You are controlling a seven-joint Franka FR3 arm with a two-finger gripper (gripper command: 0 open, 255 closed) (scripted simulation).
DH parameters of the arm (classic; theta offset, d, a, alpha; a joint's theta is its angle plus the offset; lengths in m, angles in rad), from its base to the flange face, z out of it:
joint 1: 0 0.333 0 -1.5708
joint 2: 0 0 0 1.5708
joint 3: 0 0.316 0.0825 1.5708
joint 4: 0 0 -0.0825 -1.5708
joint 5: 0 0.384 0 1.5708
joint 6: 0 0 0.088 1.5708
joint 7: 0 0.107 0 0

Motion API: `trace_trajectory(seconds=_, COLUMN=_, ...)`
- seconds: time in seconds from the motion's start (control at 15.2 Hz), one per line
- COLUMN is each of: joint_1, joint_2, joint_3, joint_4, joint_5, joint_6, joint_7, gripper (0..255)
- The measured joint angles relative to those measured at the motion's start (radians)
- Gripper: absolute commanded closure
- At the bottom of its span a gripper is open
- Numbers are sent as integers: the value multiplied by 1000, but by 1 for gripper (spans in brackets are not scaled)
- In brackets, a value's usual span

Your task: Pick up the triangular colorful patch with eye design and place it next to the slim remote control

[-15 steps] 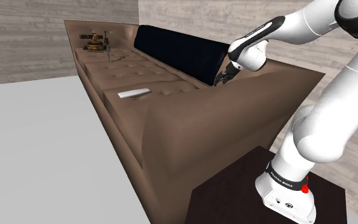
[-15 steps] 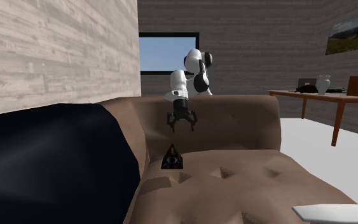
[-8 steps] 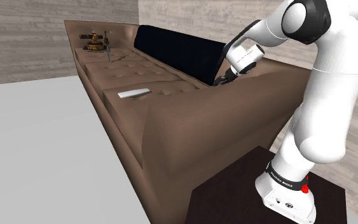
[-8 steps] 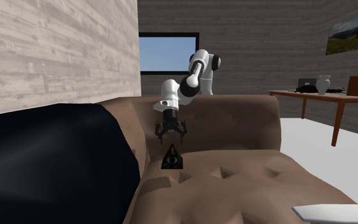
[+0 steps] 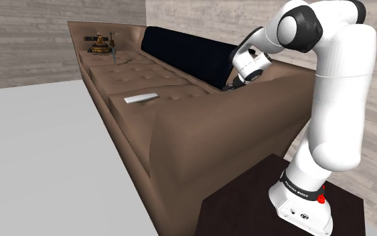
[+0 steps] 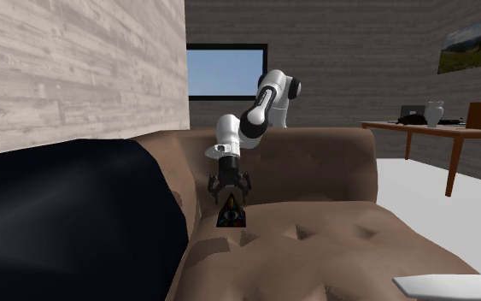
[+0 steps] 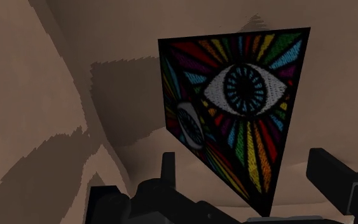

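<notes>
The triangular patch (image 6: 231, 212), with rainbow rays around a white and blue eye, stands upright on the brown sofa seat, close to the backrest. My black gripper (image 6: 230, 192) hangs just above its top corner, open, fingers to either side of the tip and not touching it. In the wrist view the patch (image 7: 241, 108) is close in front of the gripper (image 7: 254, 184), its nearest corner between the spread fingers. In the shoulder view the gripper (image 5: 232, 84) dips behind the sofa's near arm. The slim pale remote (image 5: 140, 98) lies flat on a seat cushion farther along (image 6: 443, 286).
A dark navy cushion (image 5: 187, 50) leans on the backrest of the sofa (image 5: 200, 127) beside the patch. Small ornaments (image 5: 100, 43) sit at the sofa's far end. A wooden side table (image 6: 426, 130) with a vase stands beyond. The dark stand (image 5: 247, 201) is below the arm.
The arm has swung toward the backrest and lowered the gripper from well above the patch to just over its tip. The fingers stayed open. Patch and remote have not moved.
</notes>
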Motion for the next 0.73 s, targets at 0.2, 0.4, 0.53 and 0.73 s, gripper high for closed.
trace_trajectory(seconds=0.2, joint_1=-2, joint_2=4, joint_3=2, joint_4=3, joint_5=5, joint_6=-1, joint_7=-2, gripper=0)
trace_trajectory(seconds=0.4, joint_1=-2, joint_2=5, joint_3=3, joint_4=3, joint_5=6, joint_6=-1, joint_7=-3, gripper=255)
trace_trajectory(seconds=0.53, joint_1=-2, joint_2=4, joint_3=2, joint_4=3, joint_5=6, joint_6=-1, joint_7=-3, gripper=255)
trace_trajectory(seconds=0.73, joint_1=-2, joint_2=4, joint_3=3, joint_4=4, joint_5=6, joint_6=-1, joint_7=-3, gripper=255)
